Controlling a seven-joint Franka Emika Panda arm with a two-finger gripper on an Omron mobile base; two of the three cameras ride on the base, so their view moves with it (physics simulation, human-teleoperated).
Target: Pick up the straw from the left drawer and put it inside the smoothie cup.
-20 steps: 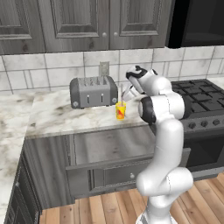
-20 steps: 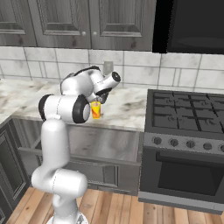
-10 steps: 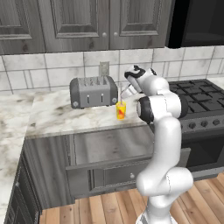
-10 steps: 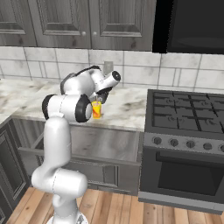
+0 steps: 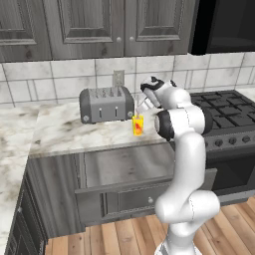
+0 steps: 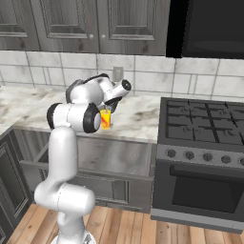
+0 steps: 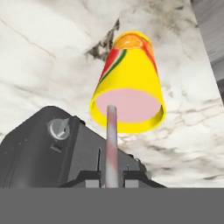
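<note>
The straw (image 7: 110, 144) is a thin pale stick with a pink-red streak down its length, pinched at its lower end between the two dark fingers (image 7: 92, 180). Its long axis runs straight away from the hand, and its far tip sits over the pink contents of the smoothie cup (image 7: 128, 83), just inside the near rim. The cup is yellow and tapered, with a red and green mark on its side, standing upright on the marble worktop (image 7: 43, 57).

In the left base view the cup (image 5: 138, 124) stands near the worktop's front edge, just right of the toaster (image 5: 106, 103), with bare marble in front of it. Below, the left drawer (image 5: 134, 172) stands pulled out. The gripper (image 6: 107, 106) hangs above and slightly to the right of the cup, left of the stove (image 6: 200, 128).
</note>
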